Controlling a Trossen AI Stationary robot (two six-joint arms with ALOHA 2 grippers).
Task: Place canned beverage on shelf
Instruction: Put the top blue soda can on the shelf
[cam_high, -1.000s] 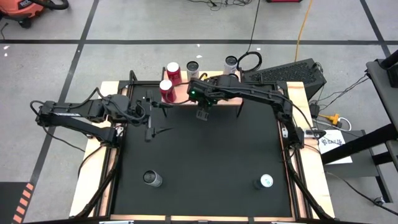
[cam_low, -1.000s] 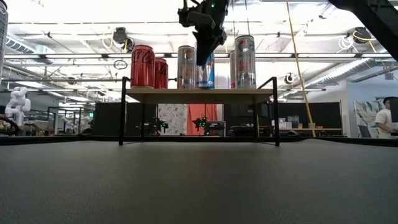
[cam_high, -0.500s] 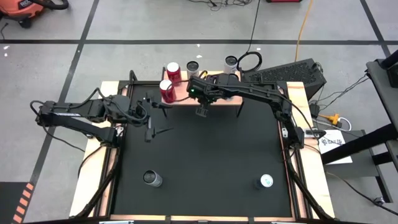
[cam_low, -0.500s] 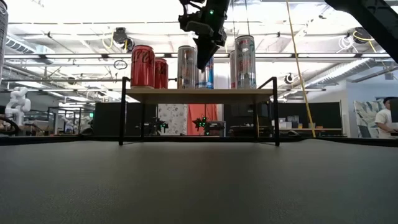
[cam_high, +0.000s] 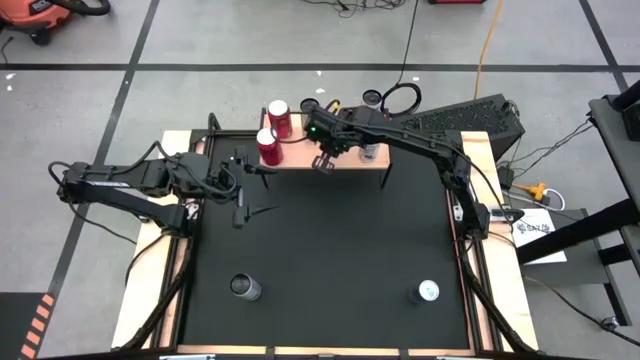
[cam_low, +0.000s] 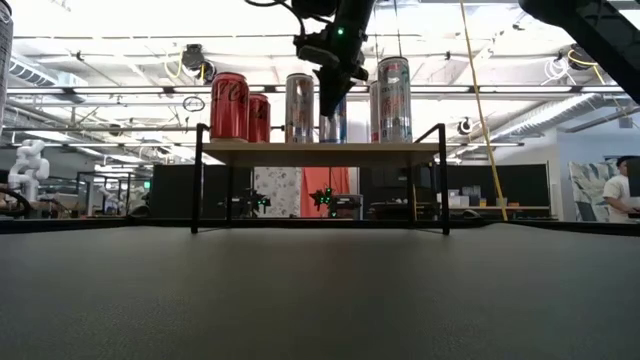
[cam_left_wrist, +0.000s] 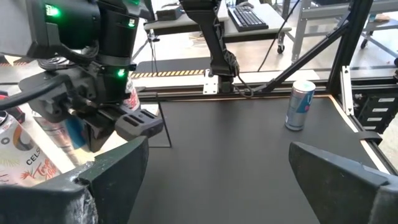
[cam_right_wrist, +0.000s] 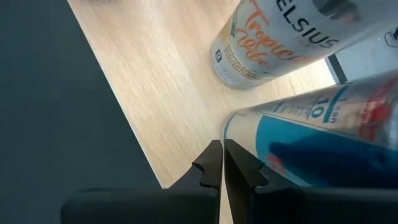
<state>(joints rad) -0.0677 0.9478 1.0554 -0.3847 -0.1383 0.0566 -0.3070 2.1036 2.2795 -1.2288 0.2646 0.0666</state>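
One slim blue-and-silver can (cam_right_wrist: 323, 134) stands just beside the right gripper's (cam_right_wrist: 222, 163) empty, closed fingers on the light-wood shelf (cam_right_wrist: 165, 93); a sideways swing could topple it.

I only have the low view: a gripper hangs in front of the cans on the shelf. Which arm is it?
Observer: The right arm's. From above, the right gripper is over the shelf's front edge, while the left gripper waits open off to the shelf's left.
Operator: Is it holding a can?
Observer: No. Its wrist camera shows its fingers shut on nothing, close beside a blue can on the wood top.
Operator: Any cans not yet on the shelf?
Observer: Yes, two stand on the black mat near its front edge: a dark-topped can and a light-topped can.
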